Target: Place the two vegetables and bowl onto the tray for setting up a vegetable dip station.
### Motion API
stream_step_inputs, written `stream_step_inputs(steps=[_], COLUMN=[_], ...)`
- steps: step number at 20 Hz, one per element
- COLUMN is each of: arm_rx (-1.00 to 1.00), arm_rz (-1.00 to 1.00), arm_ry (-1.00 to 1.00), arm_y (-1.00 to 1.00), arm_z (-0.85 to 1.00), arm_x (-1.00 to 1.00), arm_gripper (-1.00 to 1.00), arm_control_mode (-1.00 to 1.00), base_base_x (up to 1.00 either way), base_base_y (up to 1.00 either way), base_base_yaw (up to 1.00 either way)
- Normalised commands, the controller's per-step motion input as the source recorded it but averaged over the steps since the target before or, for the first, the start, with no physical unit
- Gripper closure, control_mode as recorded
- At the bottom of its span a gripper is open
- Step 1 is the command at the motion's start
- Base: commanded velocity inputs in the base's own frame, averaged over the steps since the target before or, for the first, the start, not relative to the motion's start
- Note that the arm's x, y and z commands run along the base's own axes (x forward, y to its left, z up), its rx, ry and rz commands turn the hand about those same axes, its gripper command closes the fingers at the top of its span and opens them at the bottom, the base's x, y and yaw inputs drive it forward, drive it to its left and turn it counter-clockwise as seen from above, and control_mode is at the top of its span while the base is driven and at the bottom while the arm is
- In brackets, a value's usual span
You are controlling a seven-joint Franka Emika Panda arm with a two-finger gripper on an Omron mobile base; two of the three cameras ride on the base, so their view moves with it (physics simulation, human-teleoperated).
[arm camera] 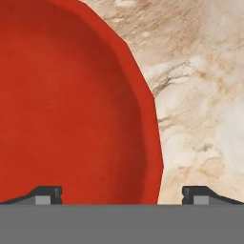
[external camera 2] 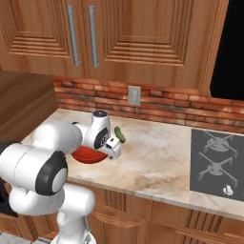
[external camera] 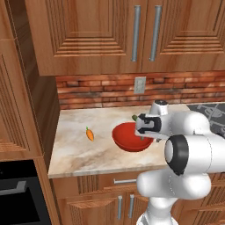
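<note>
**Open tool poised above the red bowl's rim**

We see our tool (arm camera: 122,195) hanging over the right edge of the red bowl (external camera: 127,137), its two fingers spread as wide as they go: one tip sits over the bowl's inside, the other over the bare counter (external camera: 74,147), so the rim runs between them. Nothing is gripped.

The bowl stands on the marbled counter, roughly at its middle, partly hidden by our arm in both base views. The carrot (external camera: 89,134) lies well to the bowl's left, apart from it, its green top pointing toward the brick wall. The cucumber (external camera 2: 119,135) lies just behind the bowl, on the wall side; we can make out nearly all of it past the wrist in the right base view, and we cannot tell whether it touches the bowl. To the right, the grey stovetop (external camera 2: 217,162) is set into the counter, well apart from the bowl.
</note>
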Motion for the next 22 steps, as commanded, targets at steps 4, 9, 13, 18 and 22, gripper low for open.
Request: stream_step_inputs(steps=[4,9,13,18,22], arm_rx=[0.02,0.01,0.00,0.00,0.01], arm_rz=[0.00,0.00,0.00,0.00,0.00], arm_ry=[0.00,0.00,0.02,0.04,0.02], arm_y=[0.00,0.00,0.00,0.00,0.00], arm_z=[-0.22,-0.18,-0.17,-0.09,-0.04], arm_x=[0.17,0.14,0.08,0.00,-0.07], arm_gripper=[-1.00,-1.00,1.00,1.00,1.00], arm_control_mode=[-1.00,-1.00,-1.00,-1.00,-1.00], base_base_x=[0.00,0.00,0.00,0.00,0.00], base_base_y=[0.00,0.00,0.00,0.00,0.00], base_base_yaw=[0.00,0.00,0.00,0.00,0.00])
